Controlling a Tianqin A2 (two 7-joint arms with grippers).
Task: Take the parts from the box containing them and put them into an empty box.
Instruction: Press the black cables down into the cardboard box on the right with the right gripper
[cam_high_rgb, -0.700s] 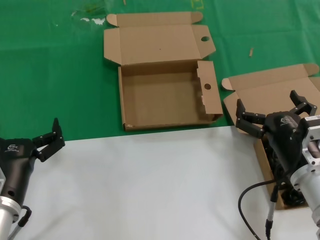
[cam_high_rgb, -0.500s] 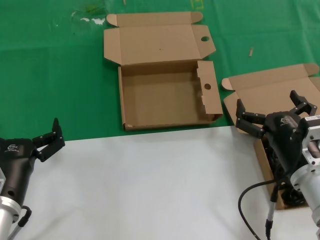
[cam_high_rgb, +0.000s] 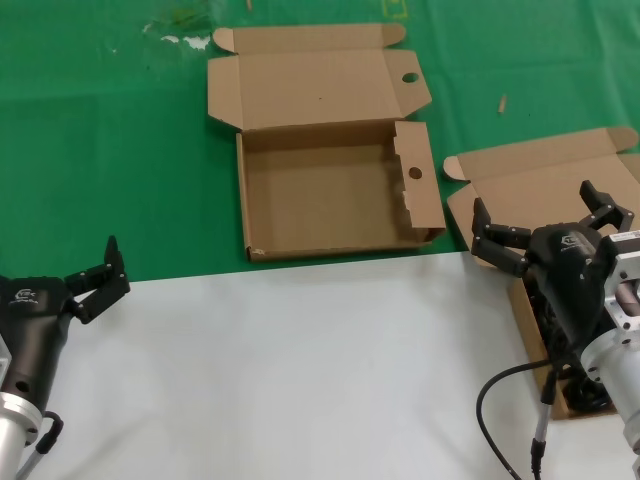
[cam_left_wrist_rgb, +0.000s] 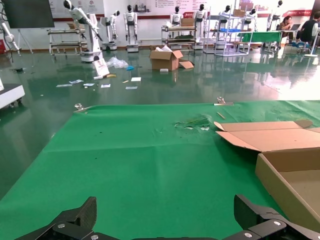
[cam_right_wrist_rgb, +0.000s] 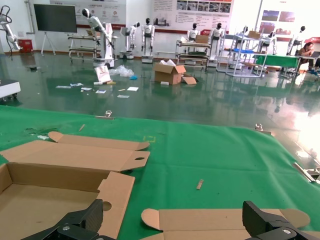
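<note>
The empty box (cam_high_rgb: 330, 195) with round holes in its flaps lies open on the green cloth at mid-table; it also shows in the right wrist view (cam_right_wrist_rgb: 50, 192) and the left wrist view (cam_left_wrist_rgb: 295, 172). The plain-lidded box (cam_high_rgb: 535, 185) lies open at the right, its lid also in the right wrist view (cam_right_wrist_rgb: 225, 220). Black cable bundles (cam_high_rgb: 588, 396) lie inside it, mostly hidden by my right arm. My right gripper (cam_high_rgb: 537, 207) (cam_right_wrist_rgb: 172, 216) is open and empty, hovering over this box. My left gripper (cam_high_rgb: 100, 278) (cam_left_wrist_rgb: 164, 210) is open and empty at the far left.
A white sheet (cam_high_rgb: 300, 370) covers the near half of the table, green cloth (cam_high_rgb: 100, 150) the far half. A small scrap (cam_high_rgb: 502, 103) lies on the cloth beyond the right box. My right arm's cable (cam_high_rgb: 500, 390) hangs over the white sheet.
</note>
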